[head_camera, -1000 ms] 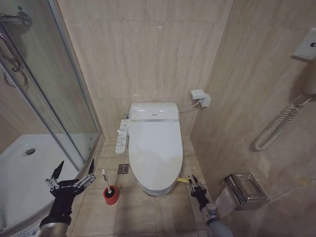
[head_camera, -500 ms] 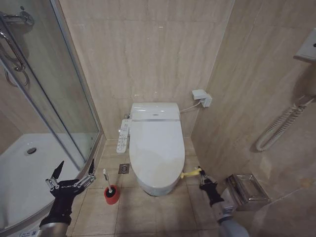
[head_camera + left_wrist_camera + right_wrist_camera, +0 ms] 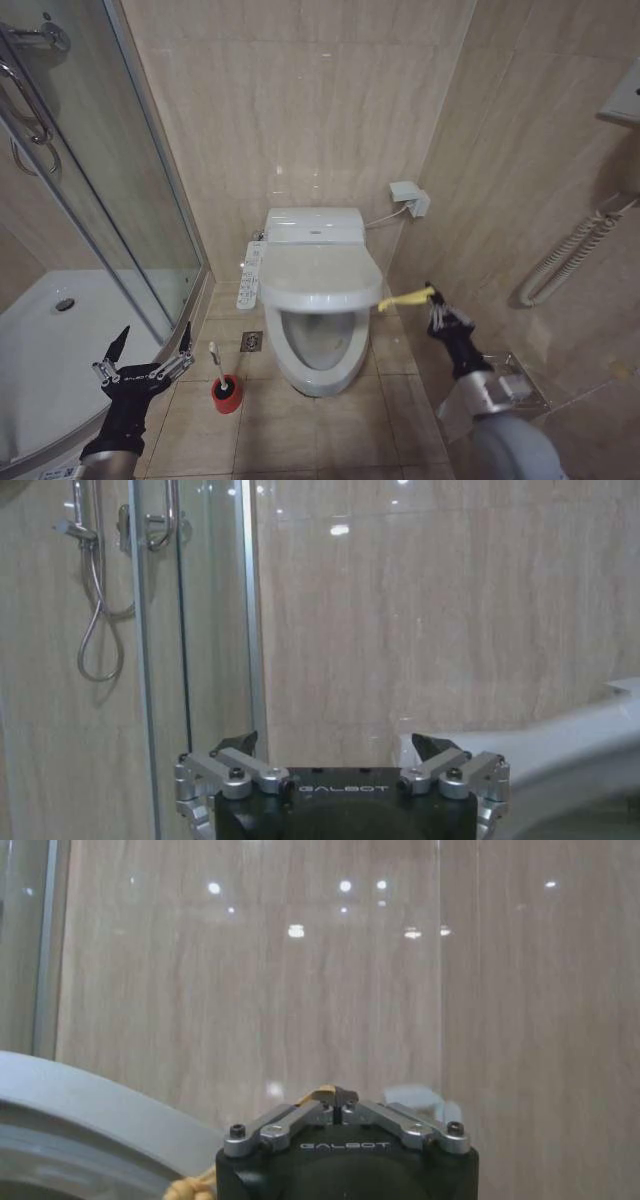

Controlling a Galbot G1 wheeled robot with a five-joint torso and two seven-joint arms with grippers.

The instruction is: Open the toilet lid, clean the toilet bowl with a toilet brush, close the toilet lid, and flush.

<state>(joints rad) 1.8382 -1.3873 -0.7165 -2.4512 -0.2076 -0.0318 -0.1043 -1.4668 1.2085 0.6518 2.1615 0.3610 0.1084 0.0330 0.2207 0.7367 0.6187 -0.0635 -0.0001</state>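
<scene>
- Large white oval plastic toilet lid [image 3: 320, 276] half-raised over white ceramic toilet bowl [image 3: 318, 352], between shower enclosure and tiled wall.
- Right gripper [image 3: 436, 308] pinching yellow strap [image 3: 404, 297] at lid's edge.
- Left gripper [image 3: 143, 352] spread, near white-handled toilet brush [image 3: 217, 370] in red cup.

Showing smooth, glossy white plastic on the toilet lid [image 3: 320, 276], with a yellow woven-looking strap [image 3: 405, 297] at its 3 o'clock edge. Gleaming white glazed ceramic on the toilet bowl [image 3: 318, 352]. Pinching the strap between matt black and bare silver metal fingers of the right gripper [image 3: 436, 309]. Spreading the same dull black casing and brushed metal links on the left gripper [image 3: 146, 356]. Standing in a shiny red plastic cup, the toilet brush [image 3: 220, 382] with its smooth white handle. Reflecting lamp spots on polished beige wall tiles [image 3: 300, 100]; looking flatter, less shiny, on the floor tiles [image 3: 320, 430]. Glinting clear glass and chrome framing on the shower door [image 3: 90, 170].
</scene>
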